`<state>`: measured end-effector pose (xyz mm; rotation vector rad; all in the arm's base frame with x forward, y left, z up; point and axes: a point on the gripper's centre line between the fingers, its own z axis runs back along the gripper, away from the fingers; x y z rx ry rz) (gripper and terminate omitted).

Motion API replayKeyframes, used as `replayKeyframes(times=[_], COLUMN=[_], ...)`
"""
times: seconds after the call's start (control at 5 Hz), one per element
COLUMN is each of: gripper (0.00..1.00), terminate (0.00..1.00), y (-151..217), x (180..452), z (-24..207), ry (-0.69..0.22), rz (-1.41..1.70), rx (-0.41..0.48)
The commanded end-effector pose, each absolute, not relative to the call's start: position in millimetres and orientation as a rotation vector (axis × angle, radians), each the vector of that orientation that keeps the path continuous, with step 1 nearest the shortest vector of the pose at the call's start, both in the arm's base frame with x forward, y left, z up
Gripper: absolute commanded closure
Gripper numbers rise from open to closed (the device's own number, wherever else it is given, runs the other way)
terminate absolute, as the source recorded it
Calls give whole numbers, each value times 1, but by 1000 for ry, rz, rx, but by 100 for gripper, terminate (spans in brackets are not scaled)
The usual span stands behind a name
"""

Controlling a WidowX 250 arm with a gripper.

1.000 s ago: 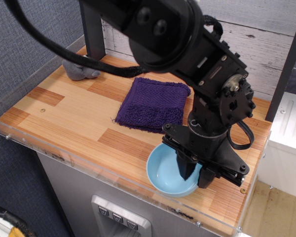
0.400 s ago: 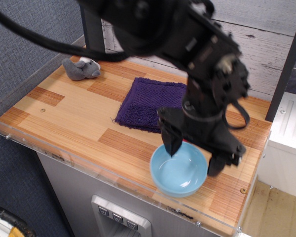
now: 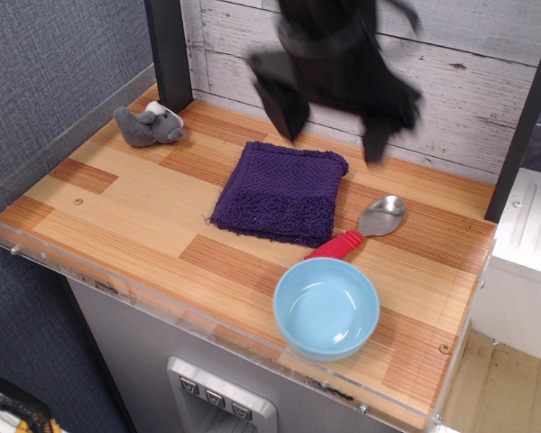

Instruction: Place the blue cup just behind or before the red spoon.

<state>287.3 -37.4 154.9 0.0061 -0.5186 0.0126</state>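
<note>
Released a moment ago, the blue cup (image 3: pixel 325 308) sits just in front of the red spoon (image 3: pixel 360 229); the tool (image 3: pixel 329 122), fingers spread and empty, has lifted clear — placement looks complete.

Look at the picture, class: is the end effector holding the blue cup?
No. The blue cup sits alone on the table near the red spoon, while the open end effector hangs empty well above.

Place: my lab test bench, staged as a kitchen counter
Counter: wood-plank top (image 3: pixel 144 203) rimmed by clear acrylic guard (image 3: pixel 162 298)
Backdrop: whitewashed plank wall (image 3: pixel 469 108)
Left side: grey fabric partition (image 3: pixel 54 81)
</note>
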Motion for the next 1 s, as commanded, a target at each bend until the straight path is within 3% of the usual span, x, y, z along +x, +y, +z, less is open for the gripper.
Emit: replayKeyframes(times=[0.0, 0.6, 0.8], gripper=[0, 0, 0], terminate=[0, 0, 100], y=[3, 3, 3], x=[270, 270, 270], z=[187, 187, 187], ry=[-628, -628, -628], rz=[77, 77, 77], rx=[92, 92, 92])
